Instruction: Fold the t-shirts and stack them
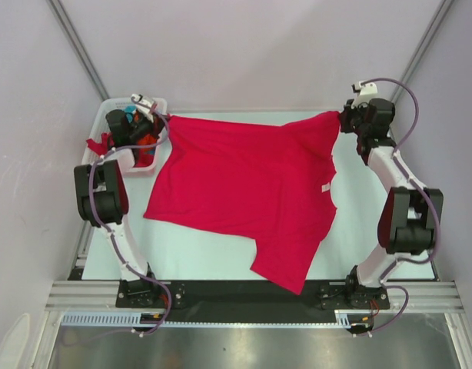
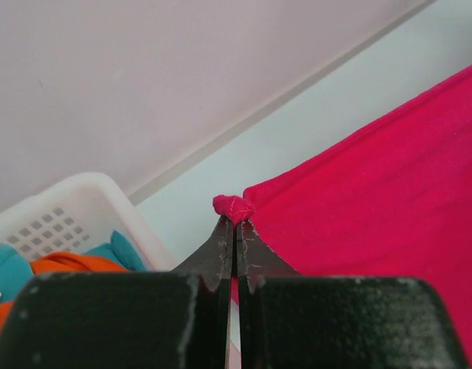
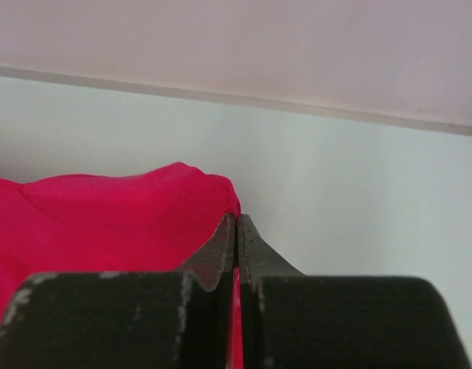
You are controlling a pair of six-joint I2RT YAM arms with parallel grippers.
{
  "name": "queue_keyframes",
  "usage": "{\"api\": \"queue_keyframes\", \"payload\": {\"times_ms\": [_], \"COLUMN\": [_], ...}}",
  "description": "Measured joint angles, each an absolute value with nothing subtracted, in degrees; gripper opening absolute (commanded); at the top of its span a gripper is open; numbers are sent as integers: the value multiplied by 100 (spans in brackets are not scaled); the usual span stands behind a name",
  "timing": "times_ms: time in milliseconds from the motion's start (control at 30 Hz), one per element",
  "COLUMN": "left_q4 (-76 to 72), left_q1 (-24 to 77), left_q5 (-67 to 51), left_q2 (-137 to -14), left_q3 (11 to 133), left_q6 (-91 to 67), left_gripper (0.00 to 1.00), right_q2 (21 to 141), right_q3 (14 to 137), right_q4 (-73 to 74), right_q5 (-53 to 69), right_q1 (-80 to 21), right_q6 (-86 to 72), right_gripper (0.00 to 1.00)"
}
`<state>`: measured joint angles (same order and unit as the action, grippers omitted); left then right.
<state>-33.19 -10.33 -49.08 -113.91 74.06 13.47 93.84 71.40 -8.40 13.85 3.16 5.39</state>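
A white basket (image 1: 114,103) sits at the far left corner of the table (image 1: 209,252). Right beside the basket, a big red t-shirt (image 1: 244,184) is spread out, its far edge held up off the table. It starts at the basket and reaches well away from it, toward the right arm (image 1: 405,215).

The left arm (image 1: 105,196) bends over the basket. The left jaws are pinched closed on a small bunch of red cloth (image 2: 232,207), at the shirt corner closest to the basket. The right jaws are far from the basket, on the other side of the shirt. They are closed too, with the shirt's other far corner (image 3: 213,192) squeezed between them. The shirt's far edge is pulled straight from one pair of jaws to the other.

A little white label (image 1: 326,187) shows on the side of the shirt away from the basket. One sleeve (image 1: 286,265) points toward the near edge of the table, well apart from the basket.

Inside the basket are an orange t-shirt (image 2: 67,264) and a teal t-shirt (image 2: 122,250), all bunched up. More red cloth (image 1: 98,144) hangs over the basket's outer side.
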Motion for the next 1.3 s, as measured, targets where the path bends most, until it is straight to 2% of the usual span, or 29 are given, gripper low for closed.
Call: {"api": "queue_keyframes", "payload": {"times_ms": [433,733,1100,1300], "left_q4": [-2589,-2134,-1872,-1887], "left_q1": [-668,-563,-416,-368], "left_q5": [-4167,-3640,-3310,-3459], "left_q2": [-12385,-12779,-12960,-12960], "left_q3": [8829,9314,9612,9625], "left_q6": [1120,1199,1201,1330], "left_gripper": [2,2,1,0], "right_q2": [11837,13214,13751,13600], "right_q3": [9030,10726,11395,11229], "right_q4": [-687,-242,62,25], "right_q5": [1660,1800,1903,2161], "right_q1": [611,637,659,727], "right_q6": [611,615,558,558], "right_gripper": [0,0,0,0]}}
